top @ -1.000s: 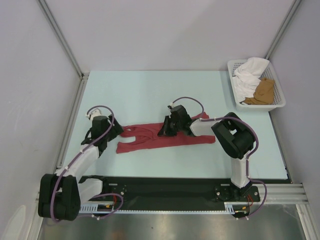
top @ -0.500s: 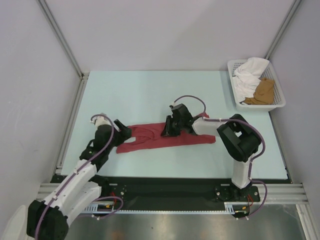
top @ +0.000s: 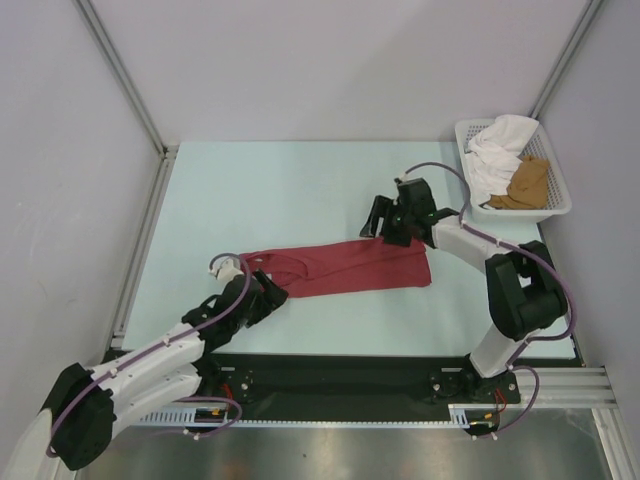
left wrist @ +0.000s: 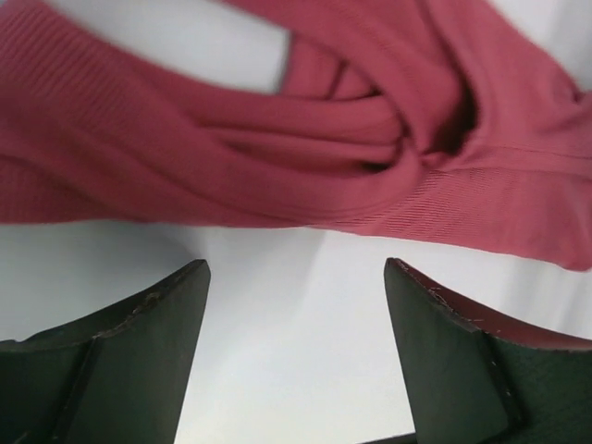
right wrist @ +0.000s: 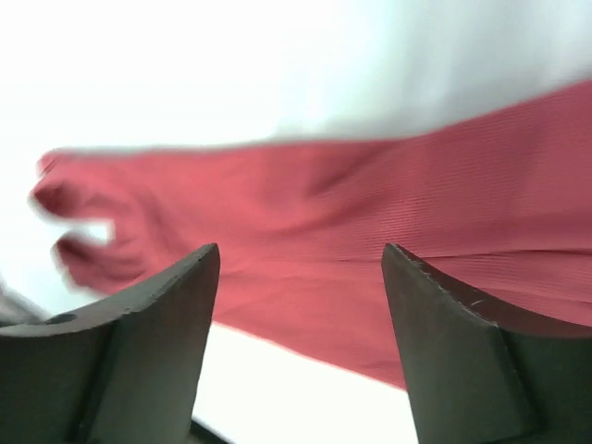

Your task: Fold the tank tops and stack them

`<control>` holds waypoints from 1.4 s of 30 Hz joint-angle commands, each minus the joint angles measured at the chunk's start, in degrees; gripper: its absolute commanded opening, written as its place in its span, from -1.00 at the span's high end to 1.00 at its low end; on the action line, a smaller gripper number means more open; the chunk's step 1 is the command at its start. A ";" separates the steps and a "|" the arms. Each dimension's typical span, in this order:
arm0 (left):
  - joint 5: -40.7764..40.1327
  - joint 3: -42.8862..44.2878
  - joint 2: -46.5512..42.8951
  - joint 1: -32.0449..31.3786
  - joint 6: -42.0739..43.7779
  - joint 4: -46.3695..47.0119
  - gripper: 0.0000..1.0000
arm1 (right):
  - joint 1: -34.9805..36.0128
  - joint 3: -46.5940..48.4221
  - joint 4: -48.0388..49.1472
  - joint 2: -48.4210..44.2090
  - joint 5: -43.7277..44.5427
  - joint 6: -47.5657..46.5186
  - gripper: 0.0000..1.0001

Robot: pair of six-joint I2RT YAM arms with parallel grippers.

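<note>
The pale table (top: pixel 300 180) carries the dark red tank top (top: pixel 350 268) near its middle, lying flat with its long axis left to right, straps pointing left and hem right. The white mesh basket (top: pixel 520 213) in the far right corner holds the tan-brown tank top (top: pixel 525 182). The left gripper (top: pixel 272 293) gapes empty at the straps. The right gripper (top: pixel 382 217) is spread wide, empty, by the far edge.

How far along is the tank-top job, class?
Done: the dark red tank top lies flat as a narrow strip, apparently folded lengthwise. In hand: nothing held; the left gripper is open at its strap end, the right gripper open near its far edge. Left: further folds, the tan-brown tank top in the basket, stacking.
</note>
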 commanded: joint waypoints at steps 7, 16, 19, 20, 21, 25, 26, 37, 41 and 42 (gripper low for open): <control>-6.48 -3.68 0.37 -0.32 -13.42 2.12 -0.61 | -5.31 12.60 -11.47 4.51 18.11 -8.93 -0.26; -8.33 -1.49 7.84 2.49 -15.18 5.20 -0.79 | -8.56 23.42 -15.43 15.96 22.50 -10.52 -0.50; -6.32 -1.05 11.35 4.94 -14.92 8.00 -0.92 | -8.65 24.83 -16.13 18.07 23.30 -10.52 -0.49; -5.26 -0.87 12.23 5.47 -14.83 8.45 -0.90 | -8.74 25.62 -16.31 18.69 23.04 -10.52 -0.47; -4.99 -0.09 13.11 6.61 -14.65 8.89 -0.89 | -8.65 25.89 -16.57 20.08 22.69 -10.61 -0.41; -4.55 2.11 18.64 9.87 -12.81 10.56 -0.87 | -8.65 28.00 -20.25 23.43 21.54 -9.99 -0.18; -4.55 3.34 19.79 11.53 -11.41 11.17 -0.88 | -8.65 27.39 -20.35 23.52 21.54 -9.91 -0.12; 2.48 18.98 38.77 22.61 -2.18 8.90 -1.00 | -6.63 12.54 -17.89 12.82 23.29 -9.64 -0.06; 2.04 28.81 46.15 23.93 1.77 0.74 -1.00 | -4.88 10.69 -19.12 10.35 25.49 -9.99 -0.06; 1.78 33.45 49.38 24.28 2.22 -3.63 -1.00 | -3.83 10.60 -19.29 10.17 26.02 -9.91 -0.06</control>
